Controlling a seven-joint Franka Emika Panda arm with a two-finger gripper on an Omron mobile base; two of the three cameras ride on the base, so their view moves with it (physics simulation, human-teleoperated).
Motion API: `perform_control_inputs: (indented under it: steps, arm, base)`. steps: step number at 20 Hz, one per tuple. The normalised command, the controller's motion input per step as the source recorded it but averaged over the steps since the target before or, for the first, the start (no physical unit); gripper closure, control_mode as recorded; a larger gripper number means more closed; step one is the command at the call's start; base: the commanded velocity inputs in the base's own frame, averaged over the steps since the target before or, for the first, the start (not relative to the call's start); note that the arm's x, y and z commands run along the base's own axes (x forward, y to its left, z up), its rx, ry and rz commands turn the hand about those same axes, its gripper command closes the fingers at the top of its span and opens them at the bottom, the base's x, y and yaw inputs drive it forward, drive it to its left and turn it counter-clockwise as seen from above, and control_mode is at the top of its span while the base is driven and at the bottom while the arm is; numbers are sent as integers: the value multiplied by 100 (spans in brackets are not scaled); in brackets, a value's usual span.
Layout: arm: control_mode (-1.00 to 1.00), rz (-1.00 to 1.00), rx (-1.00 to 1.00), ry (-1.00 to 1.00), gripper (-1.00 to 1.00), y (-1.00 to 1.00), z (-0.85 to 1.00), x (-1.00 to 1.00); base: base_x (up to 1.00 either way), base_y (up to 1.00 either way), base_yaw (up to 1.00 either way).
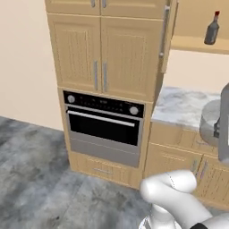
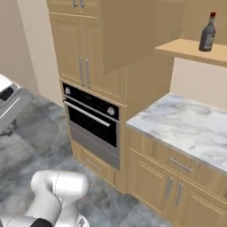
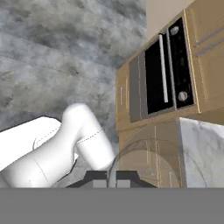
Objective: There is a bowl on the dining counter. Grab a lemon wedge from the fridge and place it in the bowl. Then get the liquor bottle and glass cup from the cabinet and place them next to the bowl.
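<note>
Pincer [image 3: 112, 177] clamped on the glass cup [image 3: 148, 164] w/ oven [image 3: 164, 72] ahead, liquor bottle [image 2: 207, 33] up on shelf [image 2: 190, 49], prob carrying cup to counter.

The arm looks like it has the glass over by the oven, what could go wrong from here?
The pincer seems shut on just the rim of the glass cup, so it could slip or swing in transit. The cup hangs over the floor, well away from the marble counter; a low approach might knock it. The liquor bottle stands on a high shelf, a long reach.
</note>
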Motion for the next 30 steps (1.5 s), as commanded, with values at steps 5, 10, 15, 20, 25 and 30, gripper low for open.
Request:
perform_control_inputs:
  steps: [5, 10, 15, 20, 25, 30]
  arm:
    - [100, 0, 0, 0, 100, 0, 0, 0]
    - [100, 0, 0, 0, 100, 0, 0, 0]
    - [100, 0, 0, 0, 100, 0, 0, 0]
    - [100, 0, 0, 0, 100, 0, 0, 0]
    - [100, 0, 0, 0, 100, 0, 0, 0]
    - [100, 0, 0, 0, 100, 0, 0, 0]
  base:
    - [-12, 82, 56]
    - [-1, 86, 55]
    - [11, 79, 56]
    - [37, 67, 57]
    - [51, 62, 57]
    - [62, 60, 57]
